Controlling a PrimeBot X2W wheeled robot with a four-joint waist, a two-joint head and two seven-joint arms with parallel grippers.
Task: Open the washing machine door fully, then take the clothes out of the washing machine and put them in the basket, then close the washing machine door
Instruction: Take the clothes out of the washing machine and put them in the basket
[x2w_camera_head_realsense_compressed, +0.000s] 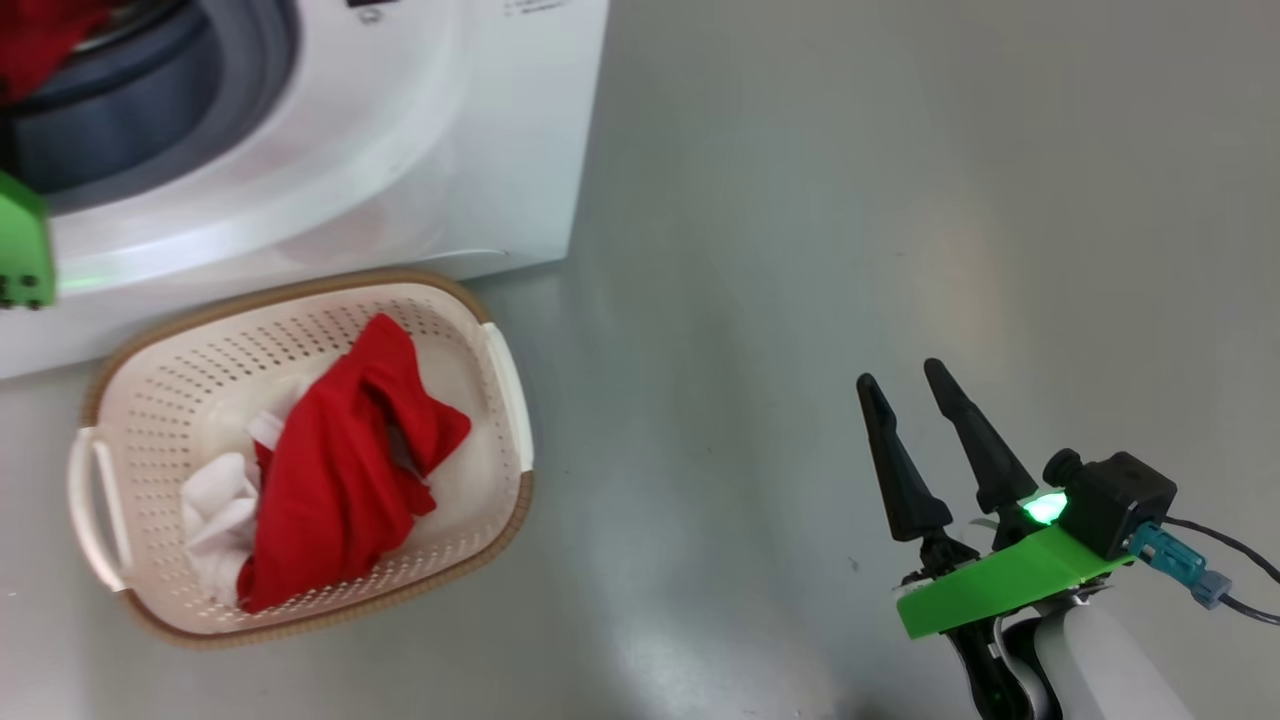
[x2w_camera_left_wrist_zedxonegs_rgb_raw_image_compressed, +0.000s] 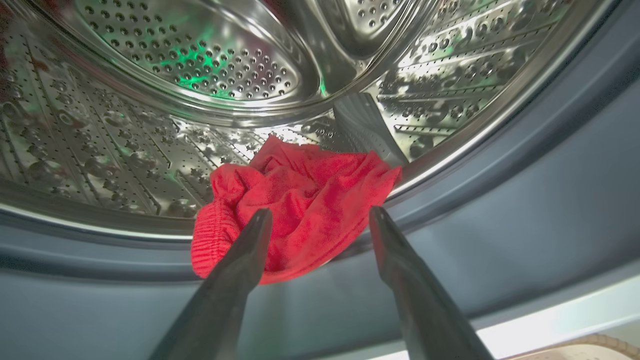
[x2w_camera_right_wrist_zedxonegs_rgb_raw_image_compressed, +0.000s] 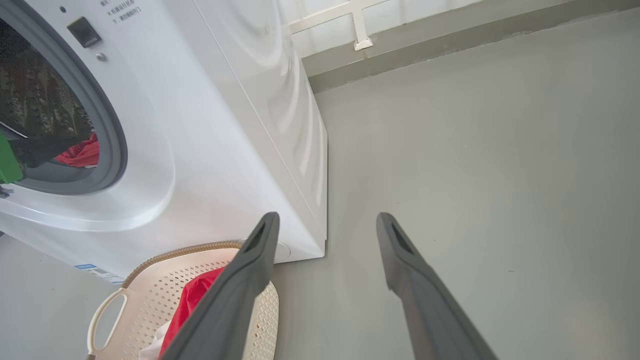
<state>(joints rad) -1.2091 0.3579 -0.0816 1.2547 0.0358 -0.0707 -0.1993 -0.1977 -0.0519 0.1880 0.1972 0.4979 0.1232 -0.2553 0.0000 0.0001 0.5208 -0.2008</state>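
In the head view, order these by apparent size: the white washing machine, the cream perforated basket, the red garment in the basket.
1. White washing machine
2. Cream perforated plastic basket
3. Red fabric garment inside it

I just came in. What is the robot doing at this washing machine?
The robot is unloading the washing machine. Its left gripper is at the mouth of the drum, jaws open, aimed at a red garment that lies at the drum's front edge; it is not closed on it. Some red and white clothes lie in the basket on the floor before the machine. The right gripper hangs open over the floor to the side, holding nothing.
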